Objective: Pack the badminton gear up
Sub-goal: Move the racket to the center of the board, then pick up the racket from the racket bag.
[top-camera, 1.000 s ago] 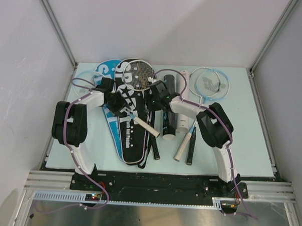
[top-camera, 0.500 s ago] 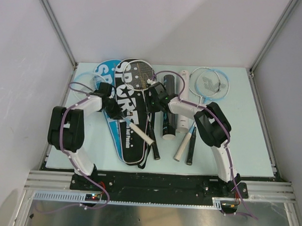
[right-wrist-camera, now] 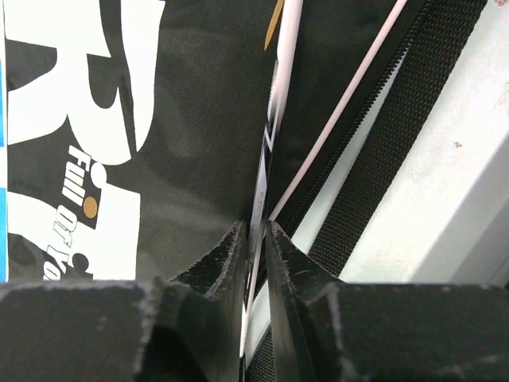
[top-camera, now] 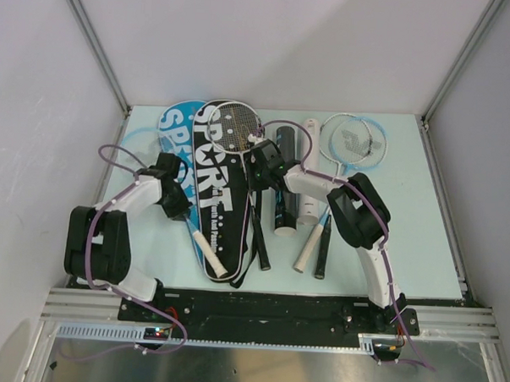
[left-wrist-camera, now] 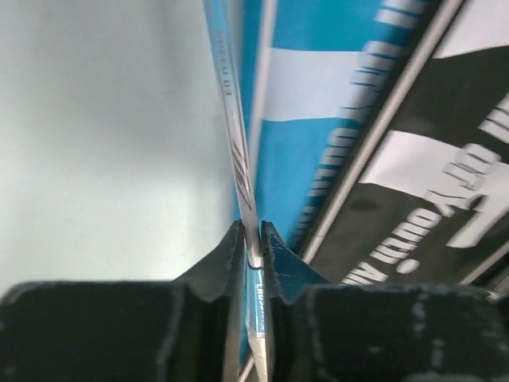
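Observation:
The black "SPORT" cover (top-camera: 217,189) lies partly over the blue cover (top-camera: 175,124) at the back left. My left gripper (top-camera: 174,203) (left-wrist-camera: 253,231) is shut on the thin shaft (left-wrist-camera: 237,151) of a blue-framed racket. Its white handle (top-camera: 208,252) rests across the black cover. My right gripper (top-camera: 260,167) (right-wrist-camera: 254,231) is shut on the shaft (right-wrist-camera: 274,103) of a second racket at the black cover's right edge. That racket's strung head (top-camera: 237,127) lies on the cover. A black tube (top-camera: 282,179) and a white tube (top-camera: 309,172) lie just right of it.
Two more rackets lie at the right, with heads (top-camera: 352,140) stacked near the back and handles (top-camera: 313,248) pointing toward me. A black handle (top-camera: 261,250) lies beside the black cover. White walls close in the light table (top-camera: 406,214) on three sides.
Both grippers closed on racket shafts. My left arm swung toward the near left, dragging the blue-framed racket so that its white handle slid down across the black cover.

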Controlling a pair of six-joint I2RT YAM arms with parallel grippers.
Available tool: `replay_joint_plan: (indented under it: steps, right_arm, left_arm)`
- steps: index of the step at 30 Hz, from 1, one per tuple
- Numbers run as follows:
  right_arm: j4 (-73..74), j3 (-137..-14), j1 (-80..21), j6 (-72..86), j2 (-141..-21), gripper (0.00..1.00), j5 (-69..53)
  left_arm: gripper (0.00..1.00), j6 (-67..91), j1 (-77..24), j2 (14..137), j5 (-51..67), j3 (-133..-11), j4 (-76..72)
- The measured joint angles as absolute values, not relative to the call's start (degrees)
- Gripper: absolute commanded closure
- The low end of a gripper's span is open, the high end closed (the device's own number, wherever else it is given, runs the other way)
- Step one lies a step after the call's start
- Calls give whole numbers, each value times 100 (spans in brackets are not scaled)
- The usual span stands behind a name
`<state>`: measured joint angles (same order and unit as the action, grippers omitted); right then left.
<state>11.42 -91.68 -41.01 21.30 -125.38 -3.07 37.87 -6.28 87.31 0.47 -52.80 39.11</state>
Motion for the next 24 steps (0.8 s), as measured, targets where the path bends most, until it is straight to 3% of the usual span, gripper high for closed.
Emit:
replay_joint_plan:
  steps: [2, 4, 11, 24]
  right_arm:
    - [1114, -9150, -4101, 2132, -12538, 85, -322]
    - [1085, -9135, -4101, 2134, -12538, 90, -338]
    - [1061, -9118, -4097, 2198, -12534, 100, -368]
    - [1059, -8838, -4101, 2156, -12020, 100, -530]
  left_arm:
    - [66, 3750, -582, 8656, -169, -5194, 4032]
    - [60, 3691, -545, 8650, -351, -5148, 4195]
    - [61, 3706, -405, 8552, -845, -5131, 4639]
    - [39, 3675, -499, 7332, -714, -6055, 4777]
